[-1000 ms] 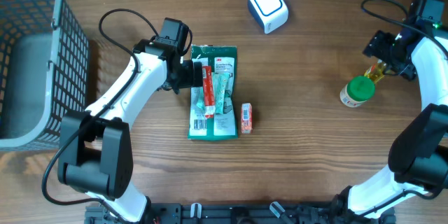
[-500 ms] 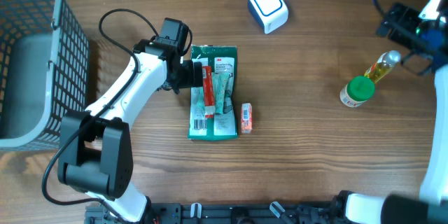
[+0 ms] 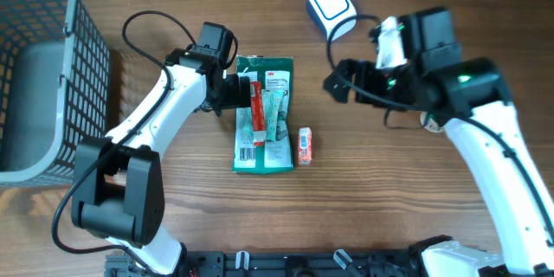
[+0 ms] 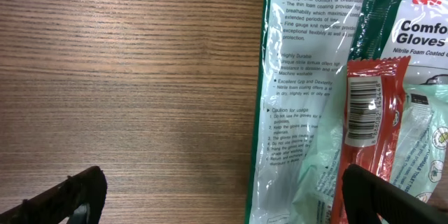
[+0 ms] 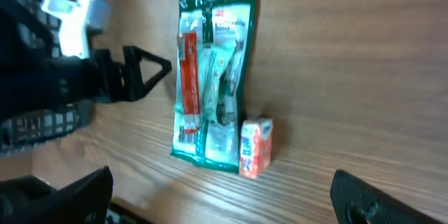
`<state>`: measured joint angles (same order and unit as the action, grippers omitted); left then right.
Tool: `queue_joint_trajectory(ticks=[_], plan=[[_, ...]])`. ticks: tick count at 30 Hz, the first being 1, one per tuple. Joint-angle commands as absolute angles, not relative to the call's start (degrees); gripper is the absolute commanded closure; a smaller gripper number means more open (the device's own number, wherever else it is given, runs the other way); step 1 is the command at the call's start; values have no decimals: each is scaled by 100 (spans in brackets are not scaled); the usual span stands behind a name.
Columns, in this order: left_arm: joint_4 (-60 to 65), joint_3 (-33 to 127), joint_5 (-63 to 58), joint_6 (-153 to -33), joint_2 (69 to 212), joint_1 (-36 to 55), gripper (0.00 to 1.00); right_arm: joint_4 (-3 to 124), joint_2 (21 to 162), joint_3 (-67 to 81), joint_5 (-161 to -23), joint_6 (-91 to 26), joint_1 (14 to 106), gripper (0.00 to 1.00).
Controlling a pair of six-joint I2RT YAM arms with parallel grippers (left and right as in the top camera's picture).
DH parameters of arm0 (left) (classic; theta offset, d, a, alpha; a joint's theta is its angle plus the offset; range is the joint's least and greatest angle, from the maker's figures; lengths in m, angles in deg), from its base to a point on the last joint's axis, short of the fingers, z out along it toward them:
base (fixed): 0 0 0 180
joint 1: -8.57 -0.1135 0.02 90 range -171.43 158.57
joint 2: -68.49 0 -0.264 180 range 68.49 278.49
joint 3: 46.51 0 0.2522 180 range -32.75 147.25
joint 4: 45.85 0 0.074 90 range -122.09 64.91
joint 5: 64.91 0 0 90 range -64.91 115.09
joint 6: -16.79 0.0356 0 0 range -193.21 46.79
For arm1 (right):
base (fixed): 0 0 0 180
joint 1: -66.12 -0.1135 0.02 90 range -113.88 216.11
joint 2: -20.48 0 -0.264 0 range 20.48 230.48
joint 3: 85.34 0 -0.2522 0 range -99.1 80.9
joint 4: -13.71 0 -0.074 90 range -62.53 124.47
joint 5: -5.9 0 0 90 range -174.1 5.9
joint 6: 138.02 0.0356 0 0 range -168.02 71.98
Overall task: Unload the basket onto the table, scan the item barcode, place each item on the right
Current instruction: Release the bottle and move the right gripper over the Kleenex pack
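A green gloves package (image 3: 275,130) lies flat at mid-table. On it rests a red packet (image 3: 256,112), whose barcode label (image 4: 365,110) faces up in the left wrist view. A small orange box (image 3: 304,145) stands at the package's right edge. The white and blue scanner (image 3: 331,9) sits at the back. My left gripper (image 3: 245,93) is open at the package's left edge, one finger (image 4: 381,197) over the red packet. My right gripper (image 3: 339,82) hangs open above the table, right of the package, holding nothing. It looks at the package (image 5: 213,77) and box (image 5: 254,147).
A grey wire basket (image 3: 35,69) fills the far left. The right arm covers nearly all of a green-capped bottle (image 3: 424,121) at right. Bare wood (image 4: 126,77) lies left of the package.
The right arm has swung from the table's far right edge in to the centre, now over the bottle and facing the package. The left arm and the items have not moved.
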<state>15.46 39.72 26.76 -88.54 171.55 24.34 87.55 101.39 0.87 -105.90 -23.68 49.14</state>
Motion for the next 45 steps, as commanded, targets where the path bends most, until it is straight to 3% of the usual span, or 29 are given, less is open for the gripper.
queue_joint_trajectory(ticks=[1,12,27,31,34,38,40,45], plan=[[1546,3945,2711,-8863,17061,2454,0,8315,10193,651,-10453,-1649,4659,0],[1548,3945,2711,-8863,17061,2454,0,7603,10268,1838,-10455,-1561,4451,0],[1546,3945,2711,-8863,17061,2454,0,7188,10268,2056,-10737,-1349,4130,0],[1548,3945,2711,-8863,17061,2454,0,7089,10268,2059,-10730,-1349,3957,13],[1548,3945,2711,-8863,17061,2454,0,7039,10268,2061,-10728,-1345,3791,30],[1546,3945,2713,-8865,17061,2454,0,7008,10268,2061,-10634,-1332,3481,74],[1548,3945,2711,-8865,17061,2454,0,6943,10268,2061,-10597,-1332,3319,85],[1546,3945,2711,-8865,17061,2454,0,6691,10268,2061,-10597,-1341,2993,88]])
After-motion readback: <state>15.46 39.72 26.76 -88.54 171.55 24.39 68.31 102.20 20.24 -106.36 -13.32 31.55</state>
